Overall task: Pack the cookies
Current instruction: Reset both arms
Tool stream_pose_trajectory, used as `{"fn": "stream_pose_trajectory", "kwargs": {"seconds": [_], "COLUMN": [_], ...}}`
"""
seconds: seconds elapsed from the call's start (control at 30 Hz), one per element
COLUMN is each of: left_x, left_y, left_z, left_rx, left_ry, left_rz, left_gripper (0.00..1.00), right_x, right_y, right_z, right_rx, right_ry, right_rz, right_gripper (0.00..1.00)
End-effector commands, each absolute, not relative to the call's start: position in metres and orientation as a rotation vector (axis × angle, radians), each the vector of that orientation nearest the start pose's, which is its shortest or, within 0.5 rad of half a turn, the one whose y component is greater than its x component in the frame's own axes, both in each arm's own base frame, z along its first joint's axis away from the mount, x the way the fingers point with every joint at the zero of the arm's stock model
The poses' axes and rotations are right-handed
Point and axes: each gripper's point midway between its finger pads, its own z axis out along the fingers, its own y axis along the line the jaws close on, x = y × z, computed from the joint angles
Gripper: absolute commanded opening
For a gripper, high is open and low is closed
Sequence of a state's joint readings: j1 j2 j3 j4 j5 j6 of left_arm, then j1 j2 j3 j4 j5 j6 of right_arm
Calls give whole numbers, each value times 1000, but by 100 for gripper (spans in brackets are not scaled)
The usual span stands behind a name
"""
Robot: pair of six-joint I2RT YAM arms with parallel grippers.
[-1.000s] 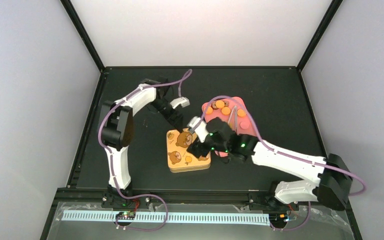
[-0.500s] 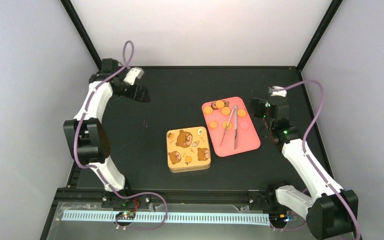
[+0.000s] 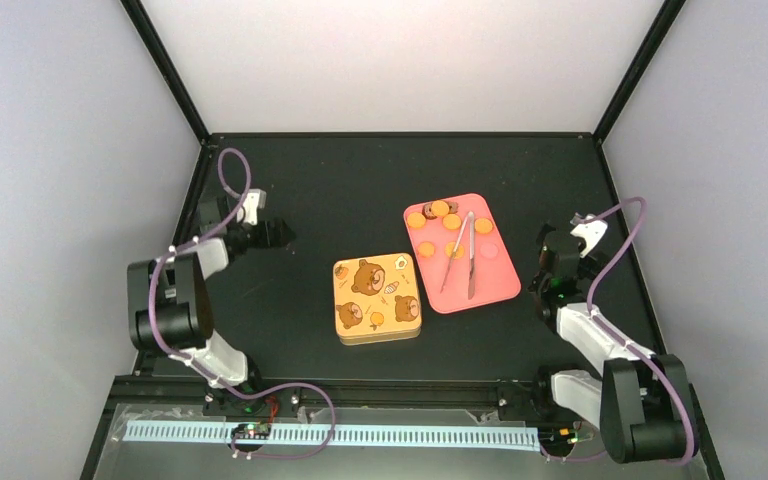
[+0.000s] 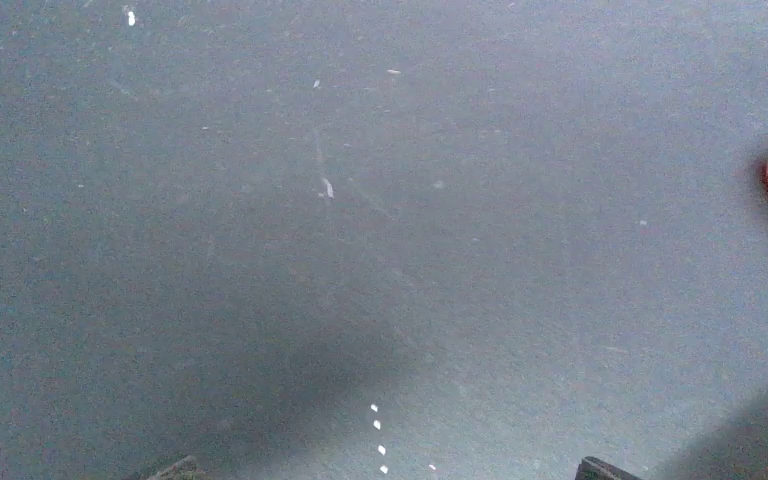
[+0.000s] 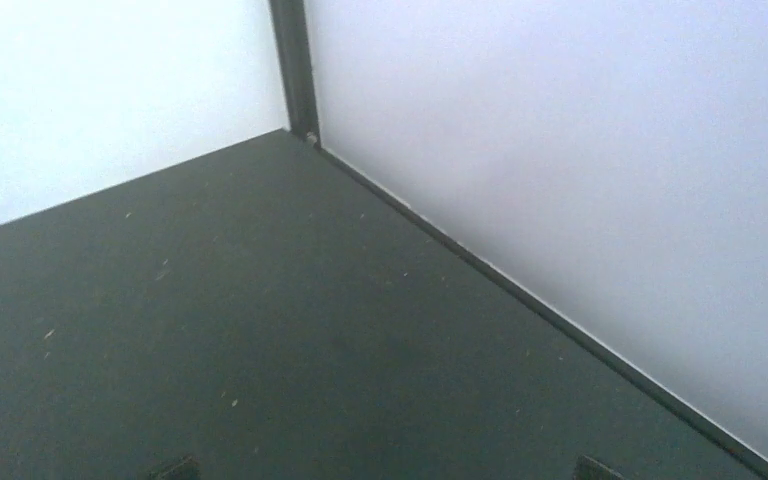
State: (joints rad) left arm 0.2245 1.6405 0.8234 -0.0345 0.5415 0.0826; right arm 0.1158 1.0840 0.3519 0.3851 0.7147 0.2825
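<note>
- The small round orange cookies [image 3: 438, 212] are seen on the pink rectangular tray [image 3: 500, 285], beside the metal tongs [image 3: 460, 245]
- The left gripper [image 3: 278, 235] and right gripper [image 3: 547, 243] are held spread and empty, well apart from both
- The orange square tin [image 3: 378, 298] is closed, so it should probably be opened first, with the base steadied
- No writing can be read; only cartoon bears [image 3: 367, 277] and small doodles are printed on it

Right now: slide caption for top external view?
Cookies and tongs lie on pink tray beside closed bear tin; left arm and right arm parked wide.
</note>
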Motion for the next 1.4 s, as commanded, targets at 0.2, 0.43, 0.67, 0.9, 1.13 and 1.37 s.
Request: {"fn": "stream_pose_trajectory", "kwargs": {"seconds": [0.2, 0.43, 0.67, 0.9, 1.13, 1.37], "left_x": [401, 370, 382, 382, 381, 383], "left_y": [-10, -39, -20, -19, -20, -18], "left_z": [159, 157, 151, 152, 151, 151], "left_rx": [182, 286, 159, 154, 155, 146], "left_ry": [1780, 1624, 1701, 1701, 1702, 1707], "left_rz": [-302, -52, -17, -16, -17, -12], "left_gripper": [99, 99, 99, 99, 99, 99], "right_x": [340, 370, 377, 377, 378, 377], "right_y": [-92, -42, -8, -9, -9, -9], "right_z": [166, 165, 157, 157, 156, 156], "right_rx": [670, 307, 91, 93, 92, 92], "right_ry": [1573, 1638, 1636, 1646, 1655, 1655], "right_rz": [-331, -168, -95, -91, -92, -92], "right_gripper": [100, 100, 100, 100, 100, 100]}}
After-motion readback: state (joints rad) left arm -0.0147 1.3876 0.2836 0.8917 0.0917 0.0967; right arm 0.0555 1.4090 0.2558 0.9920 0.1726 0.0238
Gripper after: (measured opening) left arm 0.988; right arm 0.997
